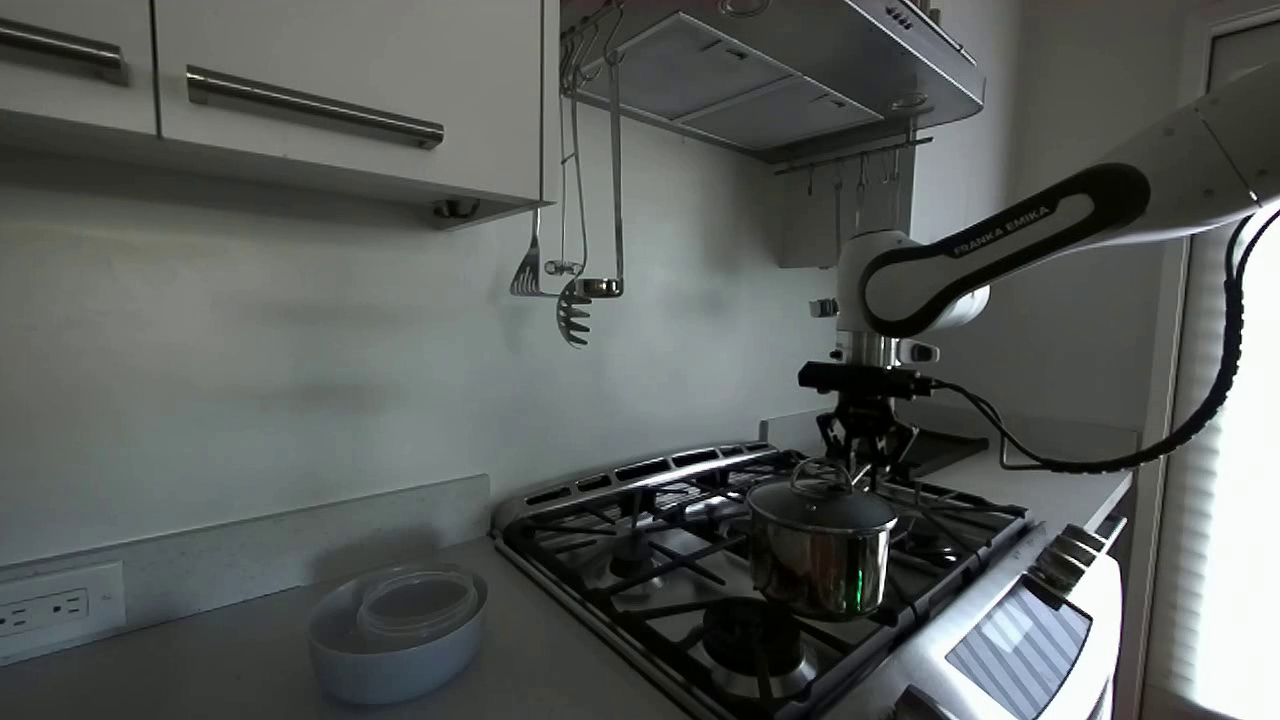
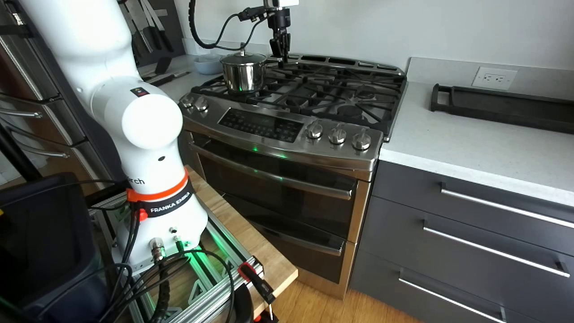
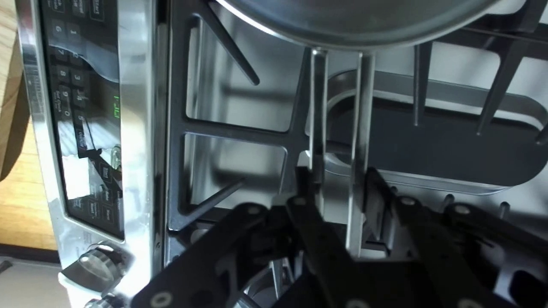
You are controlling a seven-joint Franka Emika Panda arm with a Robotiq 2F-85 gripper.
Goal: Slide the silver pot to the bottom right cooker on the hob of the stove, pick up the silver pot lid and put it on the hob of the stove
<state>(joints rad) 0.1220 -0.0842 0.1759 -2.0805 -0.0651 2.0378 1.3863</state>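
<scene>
The silver pot (image 1: 820, 572) stands upright on the grates of the hob (image 2: 287, 119), toward its front left corner in an exterior view. The silver pot lid (image 2: 245, 58), with a loop handle on top, lies on the pot; its rim shows at the top of the wrist view. Two parallel metal bars of the pot's handle (image 3: 361, 102) run down between my fingers. My gripper (image 3: 336, 184) is shut on this handle, with a dark finger pad against each outer side. The bottom right cooker (image 2: 350, 111) has nothing on it. The pot's base is hidden in the wrist view.
Black grates (image 2: 309, 89) cover the hob, with knobs (image 2: 337, 134) along its front. A white dish stack (image 1: 400, 635) sits on the counter beside the stove, a black tray (image 2: 506, 107) on the opposite counter. Overhead are a range hood (image 1: 760, 80) and hanging utensils (image 1: 600, 288).
</scene>
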